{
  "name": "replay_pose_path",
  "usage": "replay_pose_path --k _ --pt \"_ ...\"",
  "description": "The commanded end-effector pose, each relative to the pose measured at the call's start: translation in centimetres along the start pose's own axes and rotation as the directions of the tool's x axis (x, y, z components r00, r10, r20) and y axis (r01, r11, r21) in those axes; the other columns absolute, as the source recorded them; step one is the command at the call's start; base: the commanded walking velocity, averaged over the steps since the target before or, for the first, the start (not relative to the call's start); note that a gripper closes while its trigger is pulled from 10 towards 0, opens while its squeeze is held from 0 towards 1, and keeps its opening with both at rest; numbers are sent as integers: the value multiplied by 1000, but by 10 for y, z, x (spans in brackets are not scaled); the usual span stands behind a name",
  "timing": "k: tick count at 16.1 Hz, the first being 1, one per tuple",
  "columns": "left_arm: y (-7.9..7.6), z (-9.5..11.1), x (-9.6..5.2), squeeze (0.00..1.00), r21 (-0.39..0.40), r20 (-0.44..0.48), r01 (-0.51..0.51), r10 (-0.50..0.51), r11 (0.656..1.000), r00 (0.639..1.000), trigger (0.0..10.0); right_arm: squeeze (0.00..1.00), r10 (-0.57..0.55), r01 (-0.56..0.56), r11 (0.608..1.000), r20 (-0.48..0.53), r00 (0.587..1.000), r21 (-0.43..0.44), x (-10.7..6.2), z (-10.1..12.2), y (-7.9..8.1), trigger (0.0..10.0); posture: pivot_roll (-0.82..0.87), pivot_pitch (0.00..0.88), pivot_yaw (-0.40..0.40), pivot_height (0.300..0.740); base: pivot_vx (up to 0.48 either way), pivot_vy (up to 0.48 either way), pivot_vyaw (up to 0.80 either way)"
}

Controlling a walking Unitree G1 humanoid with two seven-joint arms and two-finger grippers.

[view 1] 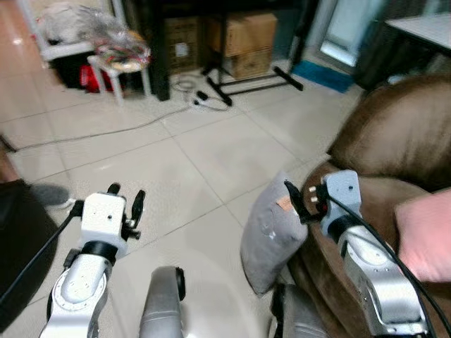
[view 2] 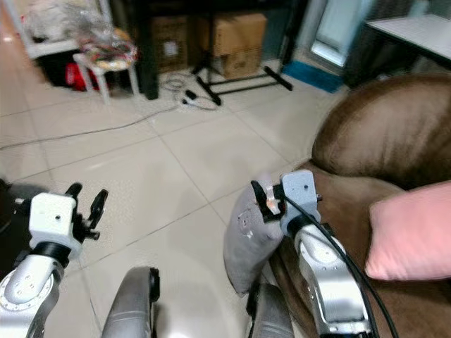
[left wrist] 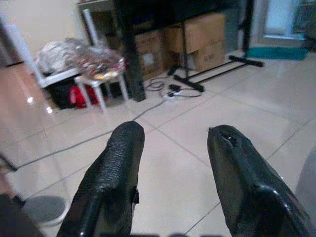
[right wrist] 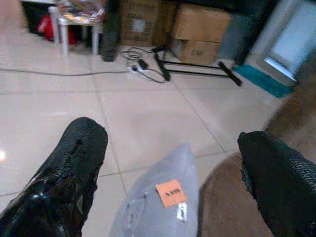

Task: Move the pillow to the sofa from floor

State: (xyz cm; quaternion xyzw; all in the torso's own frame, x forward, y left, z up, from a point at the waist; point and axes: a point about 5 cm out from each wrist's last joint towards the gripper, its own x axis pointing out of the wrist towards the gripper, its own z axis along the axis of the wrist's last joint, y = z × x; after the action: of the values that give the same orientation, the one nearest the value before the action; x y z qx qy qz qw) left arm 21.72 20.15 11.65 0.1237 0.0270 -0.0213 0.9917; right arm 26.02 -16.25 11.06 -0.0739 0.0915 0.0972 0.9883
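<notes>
The grey pillow stands on its edge on the tiled floor, leaning against the front of the brown sofa, with its upper corner just under the right gripper. In the right wrist view the pillow sits between and just beyond the two black fingers, which are spread wide on either side of its top edge and are not clamped on it; whether either finger touches the fabric cannot be told. An orange tag is sewn near the pillow's top corner, with a small white label just below it; there is dark print on the tag but it is too small and blurred to read. A pink cushion lies on the sofa seat to the right of that arm. The left gripper is held out over bare floor well to the left of the pillow, its fingers apart and holding nothing. At the far side of the room are cardboard boxes bearing a pale sticker whose writing is unreadable, a black stand base, a power strip with cables and a small white table piled with things in clear plastic.
</notes>
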Motion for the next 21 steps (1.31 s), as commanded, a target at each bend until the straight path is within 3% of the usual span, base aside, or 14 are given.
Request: replay_pose_path --k 1,21 --pt "-1 1 -1 0 3 5 8 -8 1000 1000 10000 1000 23 -23 1000 5 1000 -5 1 4 4 10000 8 0 -82 591 0 0 800" --pt "-1 4 3 0 1 26 36 -36 999 999 10000 1000 -18 18 1000 -8 1000 22 2 2 3 10000 9 0 -71 591 305 0 40"
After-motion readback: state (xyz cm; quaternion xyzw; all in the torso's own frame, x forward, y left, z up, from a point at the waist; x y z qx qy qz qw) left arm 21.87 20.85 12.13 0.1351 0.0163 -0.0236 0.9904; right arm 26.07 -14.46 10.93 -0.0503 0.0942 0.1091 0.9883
